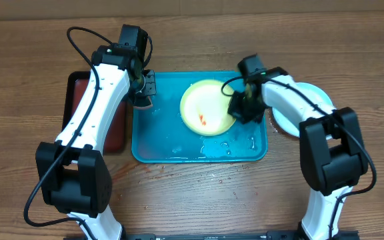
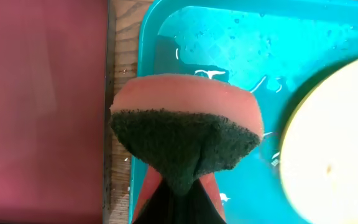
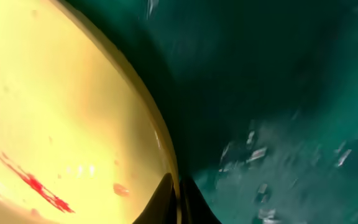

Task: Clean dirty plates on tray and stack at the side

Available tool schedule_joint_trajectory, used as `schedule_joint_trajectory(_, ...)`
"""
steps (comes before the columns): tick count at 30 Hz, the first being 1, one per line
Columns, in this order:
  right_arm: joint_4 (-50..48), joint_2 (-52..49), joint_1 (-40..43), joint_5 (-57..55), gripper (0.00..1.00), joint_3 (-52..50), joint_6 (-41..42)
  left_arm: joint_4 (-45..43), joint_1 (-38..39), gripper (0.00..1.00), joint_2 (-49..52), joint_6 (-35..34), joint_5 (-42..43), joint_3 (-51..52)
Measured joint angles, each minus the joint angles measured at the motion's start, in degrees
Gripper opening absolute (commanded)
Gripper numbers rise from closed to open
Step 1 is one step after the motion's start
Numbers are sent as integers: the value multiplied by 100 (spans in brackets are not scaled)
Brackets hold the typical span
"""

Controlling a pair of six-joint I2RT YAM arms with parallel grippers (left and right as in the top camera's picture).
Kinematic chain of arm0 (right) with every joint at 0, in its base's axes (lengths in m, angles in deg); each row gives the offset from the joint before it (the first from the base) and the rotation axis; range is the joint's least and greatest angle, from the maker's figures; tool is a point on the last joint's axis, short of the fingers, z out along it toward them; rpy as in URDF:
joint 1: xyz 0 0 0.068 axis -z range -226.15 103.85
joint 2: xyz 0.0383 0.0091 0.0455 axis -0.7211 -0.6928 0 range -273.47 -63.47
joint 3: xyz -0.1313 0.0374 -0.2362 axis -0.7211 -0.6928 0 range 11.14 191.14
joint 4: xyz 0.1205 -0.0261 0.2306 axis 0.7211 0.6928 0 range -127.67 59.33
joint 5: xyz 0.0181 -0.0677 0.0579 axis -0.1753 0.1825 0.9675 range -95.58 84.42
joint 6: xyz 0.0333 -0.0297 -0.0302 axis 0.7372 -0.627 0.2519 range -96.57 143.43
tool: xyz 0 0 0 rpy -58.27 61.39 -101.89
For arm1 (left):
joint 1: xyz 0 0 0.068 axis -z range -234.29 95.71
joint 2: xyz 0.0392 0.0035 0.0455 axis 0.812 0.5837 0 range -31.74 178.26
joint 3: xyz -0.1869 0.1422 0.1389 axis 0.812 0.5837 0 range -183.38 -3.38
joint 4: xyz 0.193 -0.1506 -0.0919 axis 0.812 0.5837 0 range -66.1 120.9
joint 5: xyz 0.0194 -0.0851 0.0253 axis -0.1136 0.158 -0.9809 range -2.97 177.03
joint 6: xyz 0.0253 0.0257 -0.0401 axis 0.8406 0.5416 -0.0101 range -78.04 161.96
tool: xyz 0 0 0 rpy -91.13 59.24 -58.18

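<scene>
Both arms come in from the near side, upper links raised and forearms angled inward. The left arm (image 1: 95, 100) stretches far forward with its wrist bent down. The left gripper (image 1: 144, 92) points downward, jaws squeezed tight on a sponge (image 2: 185, 130). The right arm (image 1: 292, 100) hooks toward the middle with its wrist tipped low. The right gripper (image 1: 240, 107) has its fingertips (image 3: 160, 202) pinched together on the rim of the pale yellow-green plate (image 3: 55, 112). The two grippers are well apart.
</scene>
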Motion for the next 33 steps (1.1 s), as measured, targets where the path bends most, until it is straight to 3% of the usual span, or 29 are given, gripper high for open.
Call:
schedule_joint_trajectory(3, 256, 0, -210, 94, 5, 2, -151, -2, 0, 4, 0, 0, 0, 0)
schedule_joint_trajectory(10, 861, -7, -450, 243, 34, 155, -861, -4, 0, 4, 0, 0, 0, 0)
schedule_joint_trajectory(16, 595, -7, -450, -219, 43, 507, -1672, -2, 0, 4, 0, 0, 0, 0)
schedule_joint_trajectory(24, 39, -39, -450, -778, 42, 516, -2603, 0, 0, 4, 0, 0, 0, 0)
schedule_joint_trajectory(30, 33, -293, -450, -846, 26, 516, -2806, -2, 0, 4, 0, 0, 0, 0)
schedule_joint_trajectory(33, 20, -299, -450, -852, 24, 516, -2828, -2, 0, 4, 0, 0, 0, 0)
